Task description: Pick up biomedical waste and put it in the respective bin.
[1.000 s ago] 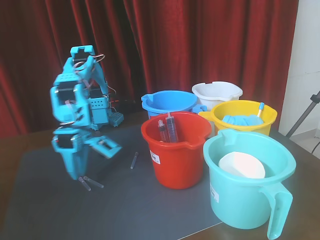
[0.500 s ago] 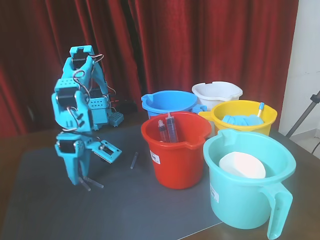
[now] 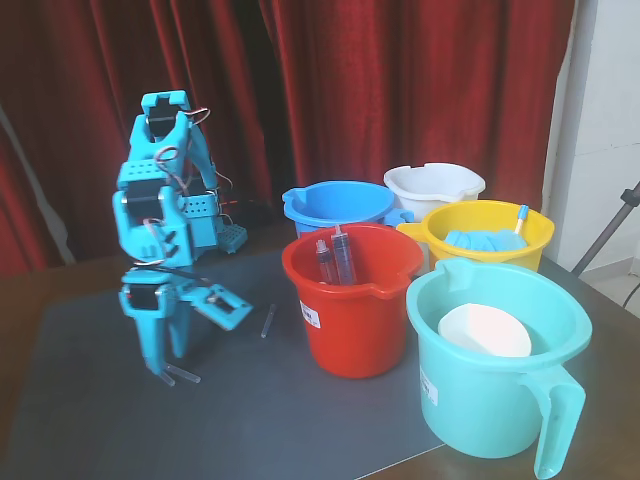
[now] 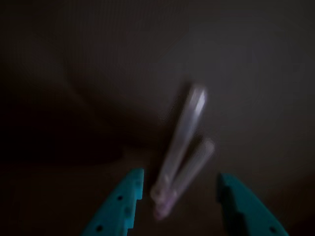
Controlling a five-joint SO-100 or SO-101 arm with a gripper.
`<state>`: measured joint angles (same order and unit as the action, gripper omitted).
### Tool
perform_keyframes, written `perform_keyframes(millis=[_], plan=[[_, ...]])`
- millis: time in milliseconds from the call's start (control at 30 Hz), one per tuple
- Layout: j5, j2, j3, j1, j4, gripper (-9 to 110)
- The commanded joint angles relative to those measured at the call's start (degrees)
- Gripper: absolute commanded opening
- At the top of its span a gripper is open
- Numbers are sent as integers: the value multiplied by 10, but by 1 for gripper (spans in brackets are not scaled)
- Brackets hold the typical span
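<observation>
Two thin clear-greyish tubes, the biomedical waste [image 3: 182, 375], lie side by side on the dark mat at the left. In the wrist view these tubes [image 4: 183, 147] are blurred and reach up from between my turquoise fingers. My gripper [image 3: 192, 342] points down just above them and is open, both fingers pointing down. The gripper [image 4: 179, 180] holds nothing. A third small tube [image 3: 268, 320] lies on the mat between the arm and the red bucket [image 3: 350, 340].
Two dark-filled syringes [image 3: 335, 258] stand in the red bucket. Behind it are a blue bucket [image 3: 335, 200], a white bucket [image 3: 435, 182] and a yellow bucket [image 3: 490, 240]. A teal jug [image 3: 480, 400] stands front right. A red curtain hangs behind.
The arm has shifted a little to the right and lowered, bringing the open gripper closer over the two tubes. The two tubes have shifted slightly; the buckets have not moved.
</observation>
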<state>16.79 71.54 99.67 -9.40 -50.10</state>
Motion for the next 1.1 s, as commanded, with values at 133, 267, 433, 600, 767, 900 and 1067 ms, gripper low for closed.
perform_keyframes(millis=[133,267,433,600,767,900,1067], plan=[[4,8,-6,6,25,16],[-3,4,2,4,90,9],[-3,-26,2,5,111,6],[-3,-33,1,5,130,6],[1,-33,1,5,134,6],[4,-33,4,5,139,3],[34,-33,23,-13,154,0]])
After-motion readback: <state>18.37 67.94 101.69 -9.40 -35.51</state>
